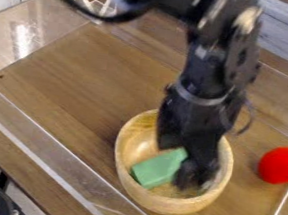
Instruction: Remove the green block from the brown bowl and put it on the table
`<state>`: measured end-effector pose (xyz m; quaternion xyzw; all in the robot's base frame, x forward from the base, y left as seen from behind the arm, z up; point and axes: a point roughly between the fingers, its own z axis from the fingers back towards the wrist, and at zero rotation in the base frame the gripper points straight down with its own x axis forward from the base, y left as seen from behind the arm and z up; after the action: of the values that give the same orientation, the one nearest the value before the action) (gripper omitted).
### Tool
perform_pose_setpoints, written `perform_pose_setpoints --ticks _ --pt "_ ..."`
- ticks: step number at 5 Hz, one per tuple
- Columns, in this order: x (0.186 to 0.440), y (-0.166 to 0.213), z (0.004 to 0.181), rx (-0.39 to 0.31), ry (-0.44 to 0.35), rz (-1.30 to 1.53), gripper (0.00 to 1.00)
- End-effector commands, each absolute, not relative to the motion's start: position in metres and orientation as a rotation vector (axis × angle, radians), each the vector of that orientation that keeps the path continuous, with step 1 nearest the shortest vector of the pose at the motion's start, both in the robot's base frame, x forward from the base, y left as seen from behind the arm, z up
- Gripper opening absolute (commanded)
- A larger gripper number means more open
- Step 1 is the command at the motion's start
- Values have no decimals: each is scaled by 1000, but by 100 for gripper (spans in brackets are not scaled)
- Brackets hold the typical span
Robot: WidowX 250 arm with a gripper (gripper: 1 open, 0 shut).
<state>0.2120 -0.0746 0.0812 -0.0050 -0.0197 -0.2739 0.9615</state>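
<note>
Motion blur smears most of the black arm, so its upper links read as a dark mass reaching down from the top of the view toward the brown bowl [145, 185]. That bowl is the landmark: it sits on the table [75, 85] toward the near right part of the wood-grain surface, its thick pale rim clear on the left and front, while the far side of the rim is covered by the arm. The gripper [180, 163] points straight down into the bowl, and its dark fingers stand spread wide apart, one at the back left of the bowl's hollow and one toward the right. The green block [160, 168] lies inside the bowl, tilted, with its upper right end tucked against or under the right finger; blur makes it impossible to tell whether the fingers touch it, and nothing shows them closed on it. Part of the block's far edge is hidden behind the gripper. Right of the bowl, well clear of its rim, a red round object [283, 166] rests on the table, cut slightly by the picture's edge. Clear acrylic walls [23, 128] run left of the bowl, their edges faint.
</note>
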Motion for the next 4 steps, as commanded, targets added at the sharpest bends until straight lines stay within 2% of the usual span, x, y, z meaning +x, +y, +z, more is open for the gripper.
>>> perform_pose_setpoints --ticks 1,2,3,4 --pt "230 -80 96 -24 -76 -514 100" --pt "231 -84 92 -34 -60 -496 100" --pt "229 -73 93 -34 -57 -481 0" --pt "235 -76 95 -32 -51 -495 0"
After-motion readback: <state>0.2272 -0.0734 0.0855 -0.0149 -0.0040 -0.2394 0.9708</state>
